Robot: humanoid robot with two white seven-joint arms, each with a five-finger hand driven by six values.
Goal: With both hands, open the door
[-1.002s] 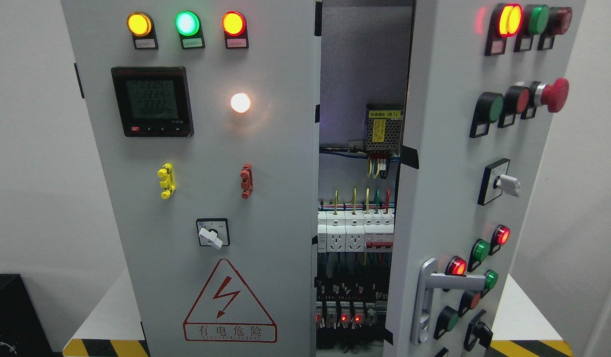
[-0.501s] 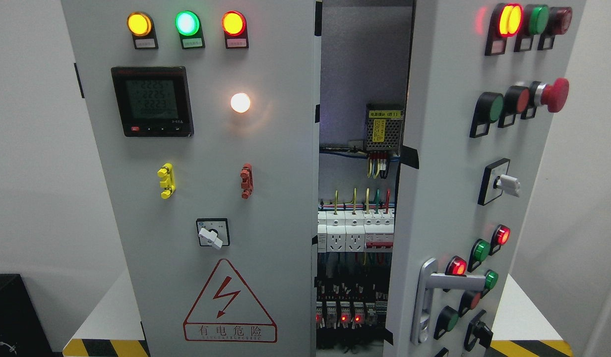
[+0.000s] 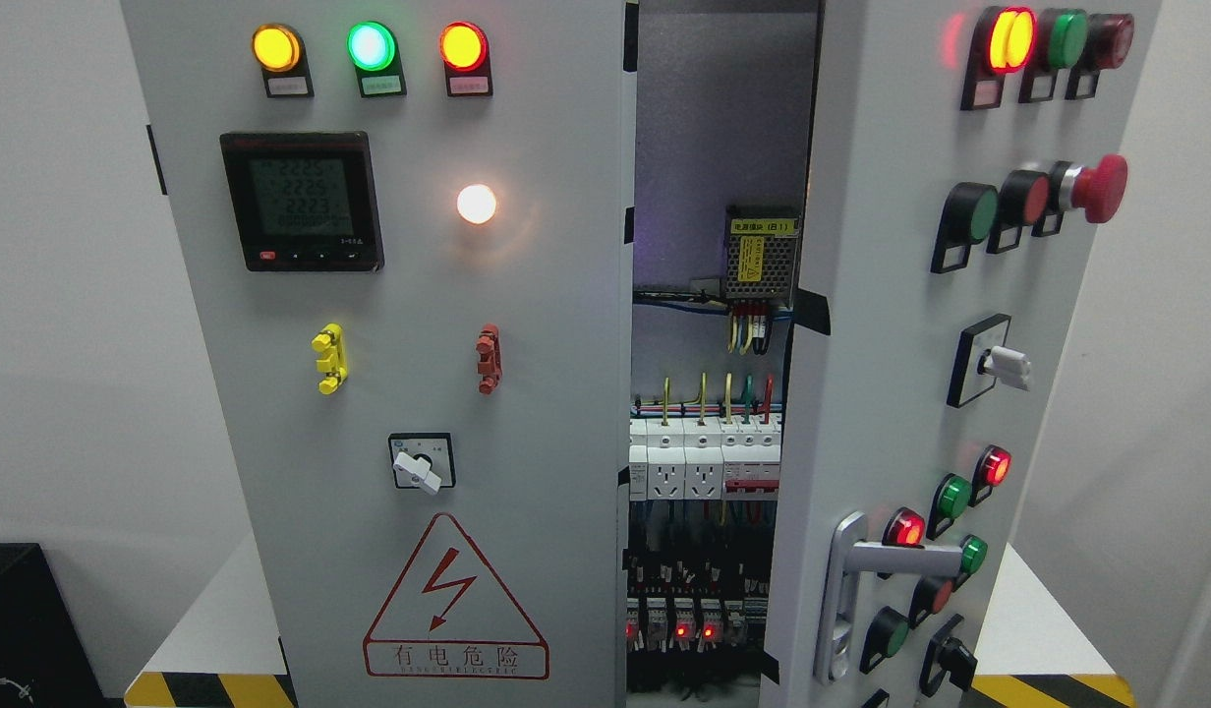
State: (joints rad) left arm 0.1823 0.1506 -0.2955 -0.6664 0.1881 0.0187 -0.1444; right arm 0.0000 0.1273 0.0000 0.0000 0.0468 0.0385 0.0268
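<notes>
A grey electrical cabinet fills the head view. Its left door (image 3: 419,295) stands shut, carrying four lit lamps, a digital meter (image 3: 302,201), a rotary switch (image 3: 422,461) and a red warning triangle (image 3: 455,605). The right door (image 3: 891,324) is swung partly outward, its silver lever handle (image 3: 861,590) low on its face among red and green buttons. Between the doors a gap shows the interior (image 3: 709,442) with wiring, breakers and a power supply (image 3: 761,258). Neither of my hands shows in the view.
The cabinet stands on a white surface (image 3: 207,624) edged with yellow-black hazard tape (image 3: 212,690). A black box (image 3: 26,629) sits at the lower left. White walls lie on both sides. A red mushroom button (image 3: 1097,187) sticks out from the right door.
Only the meter's digits have changed; the doors stand as before.
</notes>
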